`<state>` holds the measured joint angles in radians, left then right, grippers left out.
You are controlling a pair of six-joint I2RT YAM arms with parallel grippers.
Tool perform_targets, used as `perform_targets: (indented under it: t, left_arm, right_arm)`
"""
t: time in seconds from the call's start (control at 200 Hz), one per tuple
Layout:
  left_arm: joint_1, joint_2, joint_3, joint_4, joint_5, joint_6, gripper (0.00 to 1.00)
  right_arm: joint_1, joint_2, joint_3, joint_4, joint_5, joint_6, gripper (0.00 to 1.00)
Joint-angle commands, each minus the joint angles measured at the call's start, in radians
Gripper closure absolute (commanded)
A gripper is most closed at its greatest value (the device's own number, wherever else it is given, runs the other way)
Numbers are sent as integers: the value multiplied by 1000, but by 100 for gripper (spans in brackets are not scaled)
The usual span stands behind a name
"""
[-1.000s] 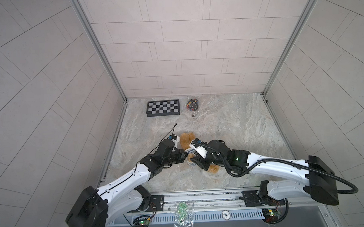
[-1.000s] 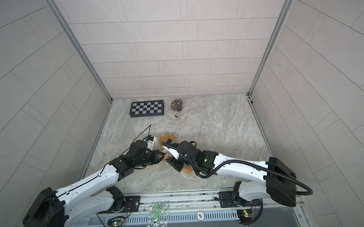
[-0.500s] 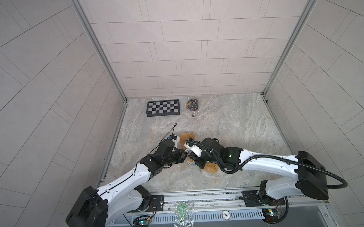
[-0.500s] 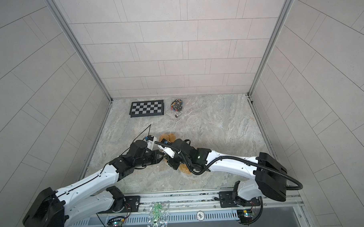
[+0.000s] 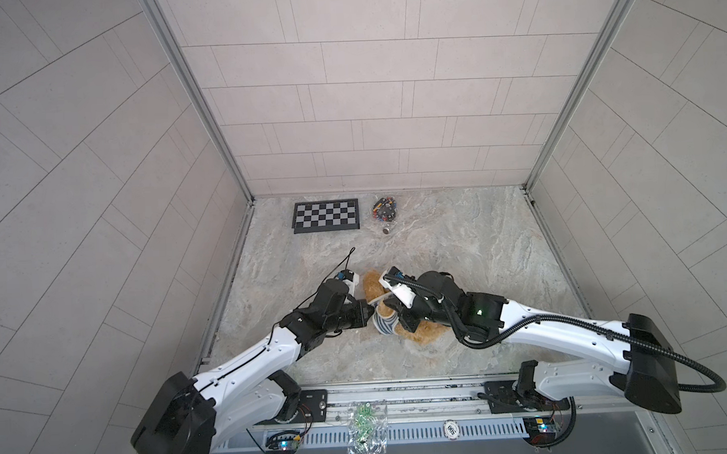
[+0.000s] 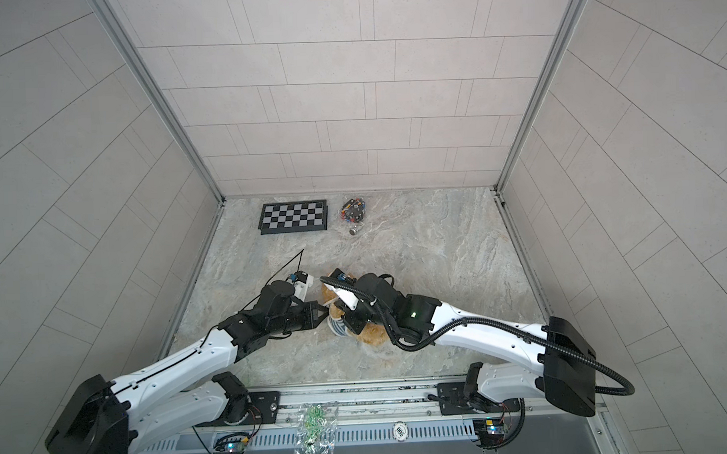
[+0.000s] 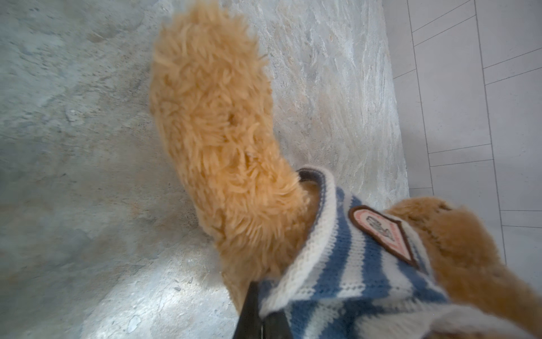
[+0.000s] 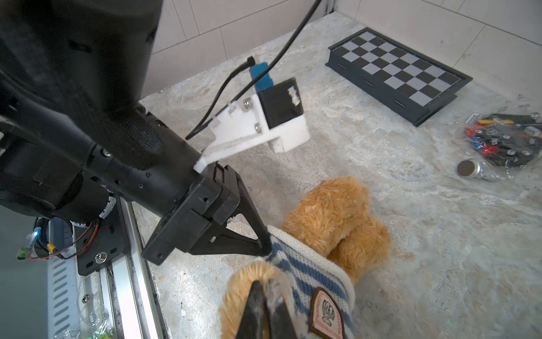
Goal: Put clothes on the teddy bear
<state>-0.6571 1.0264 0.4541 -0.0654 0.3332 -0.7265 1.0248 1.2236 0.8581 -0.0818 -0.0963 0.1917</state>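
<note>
So the teddy bear (image 5: 426,333) is lying on the marble tabletop (image 5: 479,249), a bit toward 6 o'clock from the middle, with the striped shirt (image 5: 384,325) partway on its body; in the left wrist view a fuzzy leg (image 7: 217,132) sticks out past the hem. The left gripper (image 8: 265,249) comes in from the bear's 9 o'clock side, jaws pressed together, pinching the white hem. The right gripper (image 8: 264,311) reaches in from 3 o'clock, jaws also squeezed together on the shirt's white edge where a furry limb pokes out, near the chest patch (image 8: 325,314). A folding chessboard (image 5: 326,216) sits at 11 o'clock by the back wall, with a clear bag of small parts (image 5: 385,208) just beside it at 12 o'clock.
</note>
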Motion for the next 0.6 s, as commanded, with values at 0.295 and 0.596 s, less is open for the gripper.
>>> perform_targets:
  t: [0.295,0.596]
  left_arm:
    - [17,-31,-16,-116,-77,80,100]
    - [17,-48,-10,-170,-95,111,100]
  right_arm:
    - [-56,-126,-124,258,27,178,100]
    - [-83,-142,-155,224,134,262,100]
